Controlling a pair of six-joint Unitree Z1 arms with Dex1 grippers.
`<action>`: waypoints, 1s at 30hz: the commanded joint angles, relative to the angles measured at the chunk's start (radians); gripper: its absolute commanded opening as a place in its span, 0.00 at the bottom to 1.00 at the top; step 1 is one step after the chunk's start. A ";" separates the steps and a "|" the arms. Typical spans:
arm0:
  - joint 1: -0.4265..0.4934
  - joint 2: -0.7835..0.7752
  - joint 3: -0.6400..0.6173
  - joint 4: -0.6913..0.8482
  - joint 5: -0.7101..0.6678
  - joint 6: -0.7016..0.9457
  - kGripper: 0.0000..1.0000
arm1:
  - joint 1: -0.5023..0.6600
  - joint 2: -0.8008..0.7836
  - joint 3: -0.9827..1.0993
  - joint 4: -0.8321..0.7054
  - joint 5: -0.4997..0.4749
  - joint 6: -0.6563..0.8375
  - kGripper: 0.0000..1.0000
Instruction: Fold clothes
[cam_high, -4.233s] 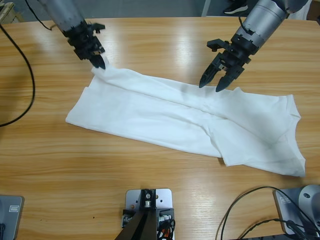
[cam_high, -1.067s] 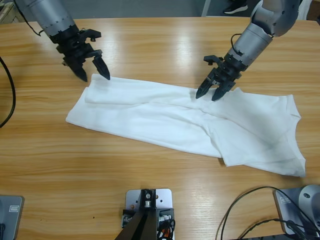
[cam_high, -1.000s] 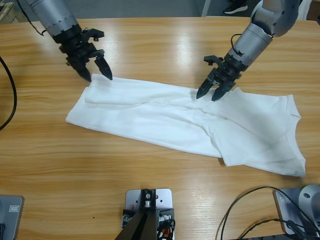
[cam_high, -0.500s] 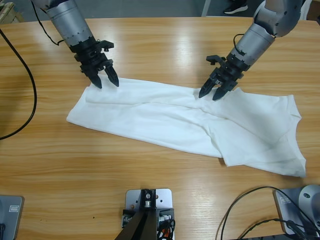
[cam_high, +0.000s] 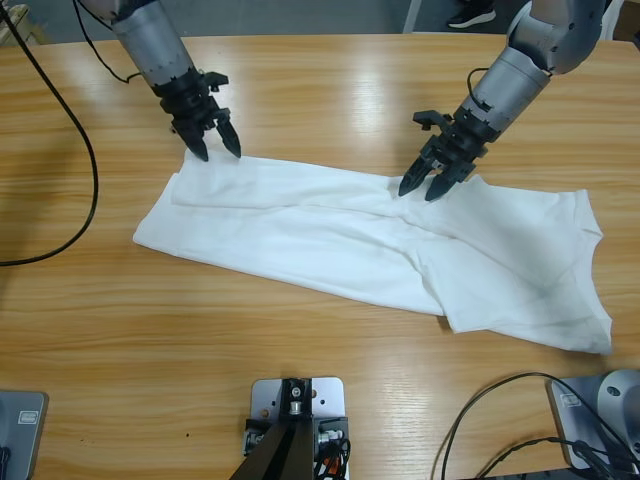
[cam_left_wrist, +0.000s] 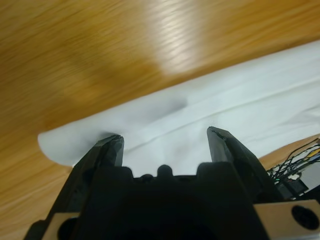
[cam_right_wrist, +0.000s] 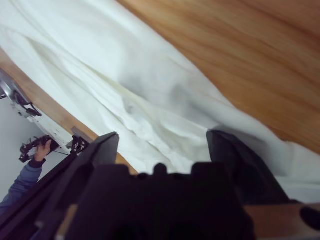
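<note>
here the t-shirt (cam_high: 370, 245) lies lengthwise along the table (cam_high: 320, 80).

Surface: long wooden table (cam_high: 330, 85), light brown grain, glossy with glare streaks.
Lying on it: white T-shirt (cam_high: 330, 235), spread flat and partly folded lengthwise, running from left of centre to the right edge.
Also on it: black cable (cam_high: 75, 215) looping across the left end.
</note>
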 joint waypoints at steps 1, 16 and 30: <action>0.001 0.070 0.008 0.150 0.011 -0.003 0.65 | -0.015 0.058 0.027 -0.011 -0.016 -0.006 0.70; -0.022 -0.020 0.139 0.149 0.008 0.001 0.60 | -0.023 0.063 0.023 -0.013 -0.009 -0.009 0.64; -0.022 -0.119 0.239 0.150 0.012 0.014 0.60 | -0.025 0.064 0.022 -0.013 -0.008 -0.010 0.61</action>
